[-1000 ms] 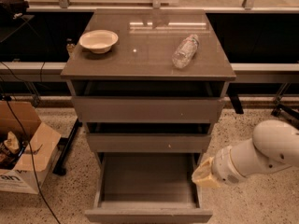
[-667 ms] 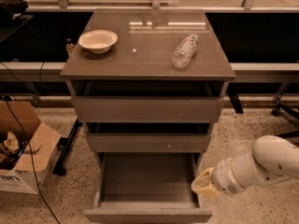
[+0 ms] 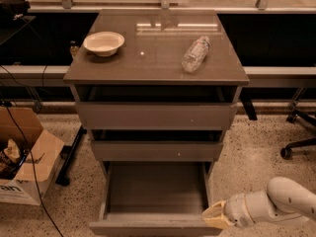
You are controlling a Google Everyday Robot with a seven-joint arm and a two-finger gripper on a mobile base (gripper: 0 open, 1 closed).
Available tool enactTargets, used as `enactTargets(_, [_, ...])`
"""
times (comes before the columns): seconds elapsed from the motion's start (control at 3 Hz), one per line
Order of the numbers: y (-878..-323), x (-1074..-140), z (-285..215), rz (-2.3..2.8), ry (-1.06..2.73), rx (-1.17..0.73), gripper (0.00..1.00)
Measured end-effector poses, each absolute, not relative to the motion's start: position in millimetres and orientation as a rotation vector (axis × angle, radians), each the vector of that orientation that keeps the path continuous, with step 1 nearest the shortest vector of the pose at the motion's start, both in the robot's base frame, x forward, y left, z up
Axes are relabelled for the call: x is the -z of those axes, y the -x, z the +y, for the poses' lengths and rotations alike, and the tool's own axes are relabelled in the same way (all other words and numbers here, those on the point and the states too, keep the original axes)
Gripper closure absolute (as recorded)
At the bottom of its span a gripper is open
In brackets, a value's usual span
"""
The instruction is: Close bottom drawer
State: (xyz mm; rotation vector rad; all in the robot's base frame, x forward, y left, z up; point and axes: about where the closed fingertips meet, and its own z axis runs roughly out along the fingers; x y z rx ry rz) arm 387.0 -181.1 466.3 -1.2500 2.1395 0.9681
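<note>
Hovering at the front right corner of the bottom drawer (image 3: 157,189), the gripper (image 3: 216,216) has bare floor (image 3: 256,157) beyond it; drawer pulled well out to its left, grip width can't tell

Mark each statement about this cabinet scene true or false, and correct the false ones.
1. The bottom drawer is pulled out and its inside is bare. True.
2. The bottle stands upright on the cabinet top. False: it lies on its side there.
3. The gripper is by the front right corner of the bottom drawer. True.
4. The bowl sits inside the middle drawer. False: it sits on the cabinet top, towards the picture's left.
5. A cardboard box stands open at the picture's left edge. True.
</note>
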Motion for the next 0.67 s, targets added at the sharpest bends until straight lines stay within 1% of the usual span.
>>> enactTargets(0.67, [-381, -442, -168, 2.163, 1.248, -0.974, 1.0])
